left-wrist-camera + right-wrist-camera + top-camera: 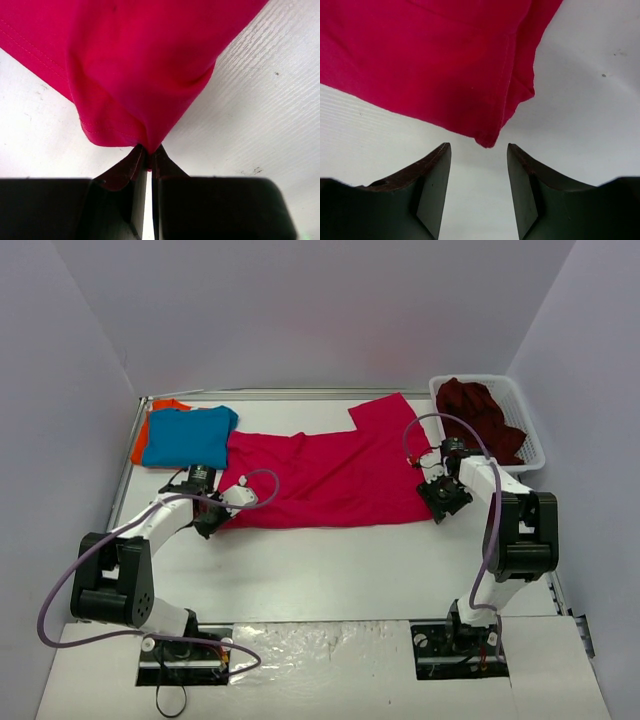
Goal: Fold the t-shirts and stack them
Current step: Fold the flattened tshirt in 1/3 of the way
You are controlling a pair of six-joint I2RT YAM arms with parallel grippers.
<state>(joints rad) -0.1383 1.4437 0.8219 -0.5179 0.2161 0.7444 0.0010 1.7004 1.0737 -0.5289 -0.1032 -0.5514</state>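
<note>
Crimson t-shirt [330, 475] lies spread flat mid-table [350, 570]. Left gripper [148, 150] is pinched tight on its near-left hem corner. Right gripper [479, 150] has jaws apart with nothing between them; the near-right corner is just ahead, not touching. Step looks like grabbing the 2nd corner for the fold. To do it well: push forward so the corner sits deep between the pads, close, then lift both corners level together. Blue t-shirt [188, 435] sits folded on orange t-shirt [140, 447] far-left. Maroon t-shirt [485, 415] is in the basket [534, 445].

A white table [340, 575] with a faintly grained surface sits enclosed by plain pale grey-lavender walls [330, 310] at back, left and right; light is even.
</note>
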